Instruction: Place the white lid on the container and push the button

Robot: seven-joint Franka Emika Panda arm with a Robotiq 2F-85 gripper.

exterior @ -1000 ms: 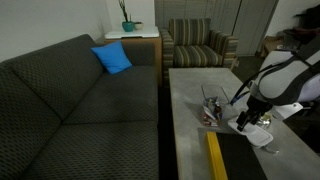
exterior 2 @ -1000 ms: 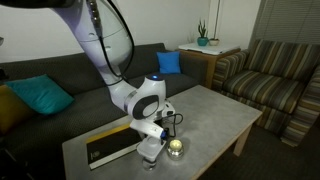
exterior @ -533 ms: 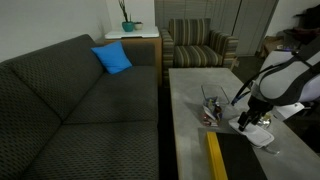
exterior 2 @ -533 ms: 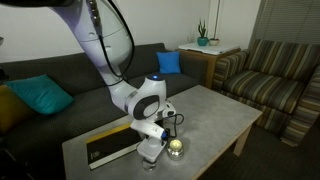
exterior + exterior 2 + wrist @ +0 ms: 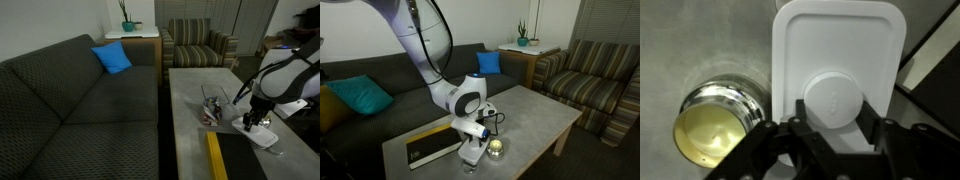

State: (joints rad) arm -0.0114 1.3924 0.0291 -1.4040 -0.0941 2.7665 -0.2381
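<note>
Grey table (image 5: 195,85) beside a dark sofa (image 5: 80,100), with the arm bent low over one end. The gripper (image 5: 833,112) points straight down. Its fingers (image 5: 790,128) stand on either side of a small round disc (image 5: 833,98), close to its rim; whether they already pinch it cannot be told from the wrist view. The disc sits on the white lid (image 5: 840,40), which rests tilted, one end propped up, just beside a round tin (image 5: 715,125). The container (image 5: 209,108) stands apart from the lid, uncovered.

Step in hand, as judged: taking hold of the lid, with placing and the button press not yet done. The next move calls for a firm grip, a level lift, a short carry to the container, and a square lowering onto its thin dark rim.

Contents: the tin holds a smooth yellowish fill, possibly wax. The container shows reddish bits, too small to name. The disc on the lid is the button.
</note>
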